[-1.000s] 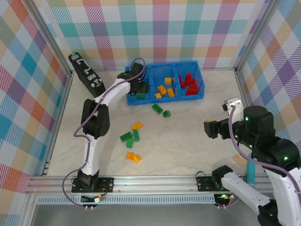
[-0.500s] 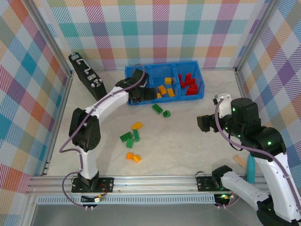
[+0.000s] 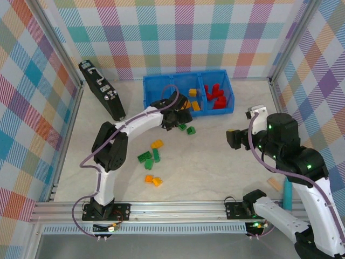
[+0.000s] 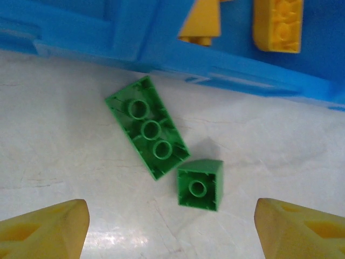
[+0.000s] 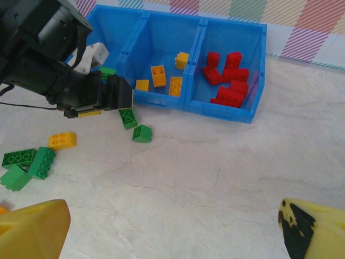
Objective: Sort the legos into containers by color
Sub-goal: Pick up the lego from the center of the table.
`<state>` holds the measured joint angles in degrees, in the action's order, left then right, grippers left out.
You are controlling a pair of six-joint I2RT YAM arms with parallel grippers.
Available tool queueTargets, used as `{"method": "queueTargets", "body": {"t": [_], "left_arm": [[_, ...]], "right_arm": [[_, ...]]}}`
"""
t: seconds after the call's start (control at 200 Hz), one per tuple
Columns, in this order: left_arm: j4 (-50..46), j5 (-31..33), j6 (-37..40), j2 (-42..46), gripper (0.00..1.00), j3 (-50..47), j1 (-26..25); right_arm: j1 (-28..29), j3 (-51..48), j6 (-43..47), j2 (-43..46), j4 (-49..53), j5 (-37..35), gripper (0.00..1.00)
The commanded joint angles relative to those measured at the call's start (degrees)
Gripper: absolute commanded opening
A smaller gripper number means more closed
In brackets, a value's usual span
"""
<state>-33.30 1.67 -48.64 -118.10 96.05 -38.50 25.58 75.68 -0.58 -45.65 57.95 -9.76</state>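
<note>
Left gripper (image 4: 171,233) spread wide, empty; 2 green legos (image 4: 146,127) beneath it (beside blue bin (image 4: 161,48)).

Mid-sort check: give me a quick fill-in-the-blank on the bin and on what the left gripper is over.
1. In the blue bin, the red legos sit in the ___ compartment.
2. The yellow legos in the bin lie in the ___ compartment.
3. The left gripper hovers with its jaws ___.
4. Below it, outside the bin, the long brick and the small brick are both ___.

Missing words: right; middle; open; green.
</note>
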Motion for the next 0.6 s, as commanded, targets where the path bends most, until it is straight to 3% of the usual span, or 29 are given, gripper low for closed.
{"method": "queueTargets", "body": {"t": [0.0, 0.595], "left_arm": [[-2.8, 2.19, -2.38, -1.12, 0.8, 2.36, -0.26], [-4.96, 3.99, -5.23, -11.06, 0.81, 9.33, -0.26]], "right_arm": [[0.25, -0.94, 0.4, 0.21, -2.71, -1.25, 0.99], [0.34, -1.63, 0.14, -4.91, -5.55, 0.17, 0.99]]}}
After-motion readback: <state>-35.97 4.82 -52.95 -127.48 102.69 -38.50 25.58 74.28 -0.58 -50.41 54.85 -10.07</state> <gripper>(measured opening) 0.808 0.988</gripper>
